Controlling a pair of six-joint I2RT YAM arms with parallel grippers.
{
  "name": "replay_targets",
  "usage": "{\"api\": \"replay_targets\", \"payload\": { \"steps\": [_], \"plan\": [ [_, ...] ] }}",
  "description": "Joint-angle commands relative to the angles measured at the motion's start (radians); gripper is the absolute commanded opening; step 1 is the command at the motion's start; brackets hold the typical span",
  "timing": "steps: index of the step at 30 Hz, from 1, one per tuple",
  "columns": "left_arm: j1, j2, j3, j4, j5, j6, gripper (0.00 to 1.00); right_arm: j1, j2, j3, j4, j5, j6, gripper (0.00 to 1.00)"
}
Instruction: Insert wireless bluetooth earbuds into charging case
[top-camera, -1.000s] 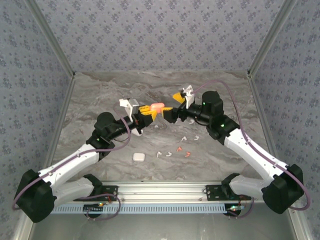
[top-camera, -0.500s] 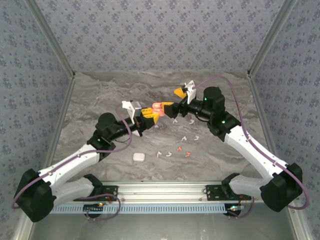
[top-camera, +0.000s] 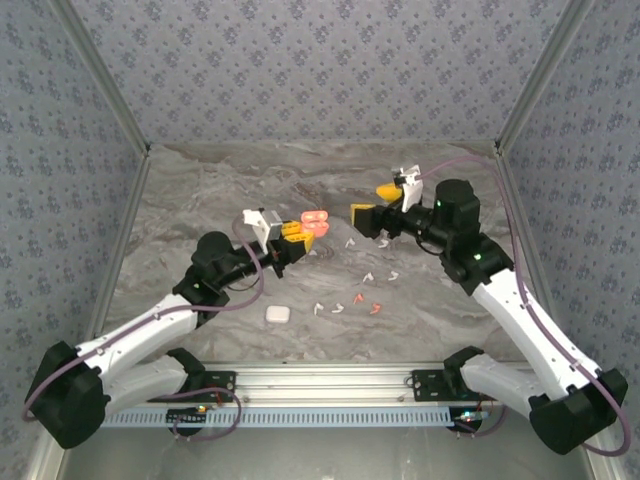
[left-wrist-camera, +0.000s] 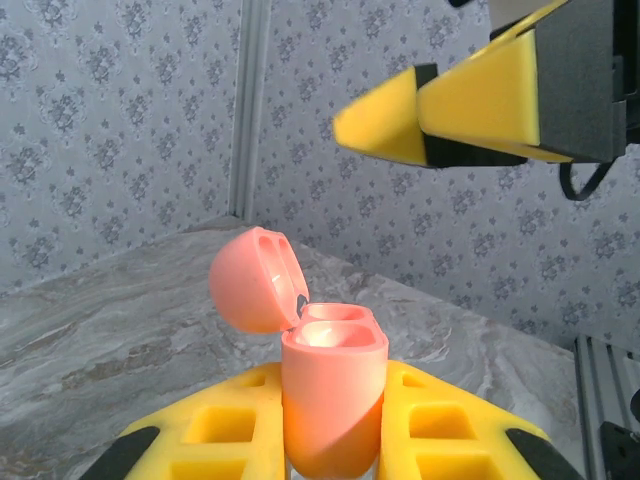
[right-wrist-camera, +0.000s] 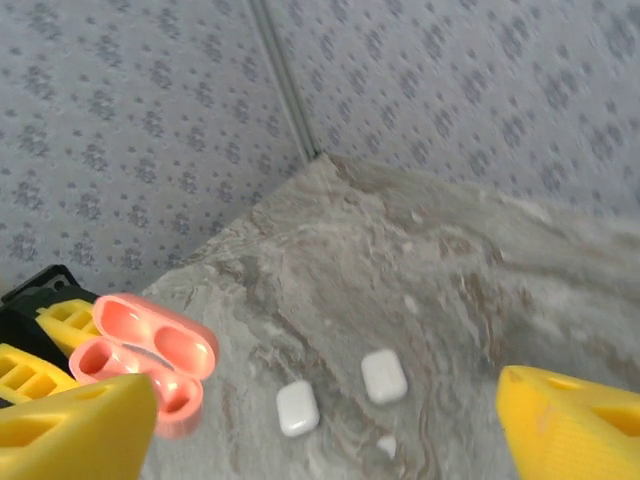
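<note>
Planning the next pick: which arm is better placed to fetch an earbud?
Right. The left end effector is shut on the open pink case, so it is busy; the right end effector is open and empty, free to reach the loose earbuds.

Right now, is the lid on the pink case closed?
No. The pink case stands with its lid flipped back on the hinge, so you can see inside it.

Pink case (left-wrist-camera: 333, 400) between the left jaws: smooth glossy plastic. Those yellow fingers (left-wrist-camera: 250, 395) look matt, possibly printed plastic. Table (right-wrist-camera: 480, 250) under the right jaws: smooth, marble-patterned.
</note>
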Motion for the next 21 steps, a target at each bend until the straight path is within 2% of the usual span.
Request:
{"api": "replay_targets", "payload": {
  "steps": [1, 5, 8, 14, 21],
  "plan": [
    [-0.004, -0.037, 0.0, 0.006, -0.024, 0.045, 0.0, -0.006, -0.023, -0.071, -0.21, 0.079, 0.085, 0.81],
    [-0.003, -0.045, 0.0, -0.002, -0.025, 0.051, 0.0, -0.006, -0.037, -0.193, -0.292, 0.155, 0.2, 0.67],
    [-0.004, -0.043, -0.001, -0.005, -0.025, 0.051, 0.0, -0.004, -0.017, -0.272, -0.32, 0.157, 0.29, 0.59],
    [-0.004, -0.041, 0.001, -0.01, -0.02, 0.046, 0.0, 0.021, 0.058, -0.404, -0.29, 0.13, 0.371, 0.51],
    [-0.004, -0.04, 0.007, -0.019, -0.022, 0.045, 0.0, 0.053, 0.137, -0.452, -0.236, 0.145, 0.377, 0.46]
  ]
}}
